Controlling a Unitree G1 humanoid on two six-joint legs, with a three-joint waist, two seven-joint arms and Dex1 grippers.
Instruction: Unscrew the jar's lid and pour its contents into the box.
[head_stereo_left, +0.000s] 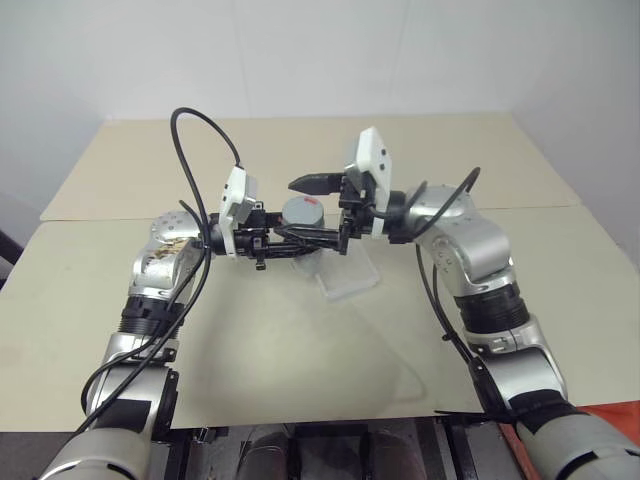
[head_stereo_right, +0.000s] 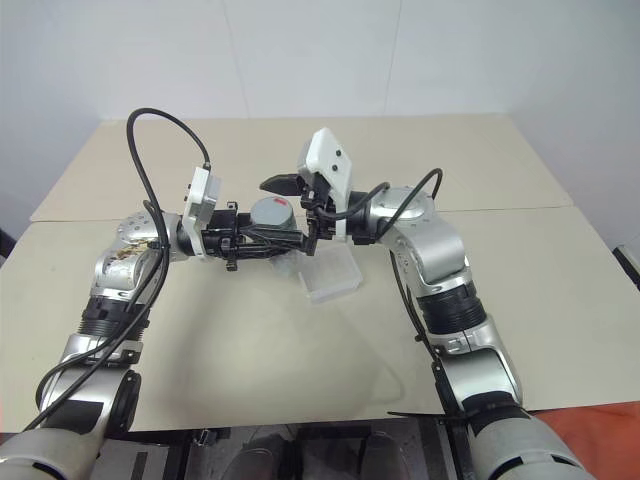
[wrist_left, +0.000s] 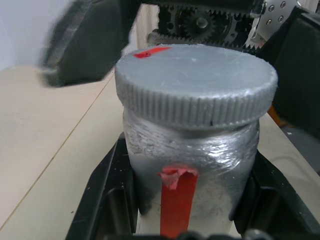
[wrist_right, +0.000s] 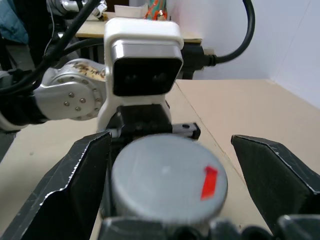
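Observation:
My left gripper is shut on the jar, a silvery-grey cylinder with a red stripe, and holds it upright above the table. The grey lid with its small red mark sits on the jar. My right gripper is open and level with the lid, one black finger on each side, apart from the lid's rim. The clear shallow box lies on the table just below and to the right of the jar. The contents are hidden inside the jar.
The beige table spreads around the box, with a seam running across it behind the arms. A white wall rises at the far edge. A black cable loops up from the left wrist.

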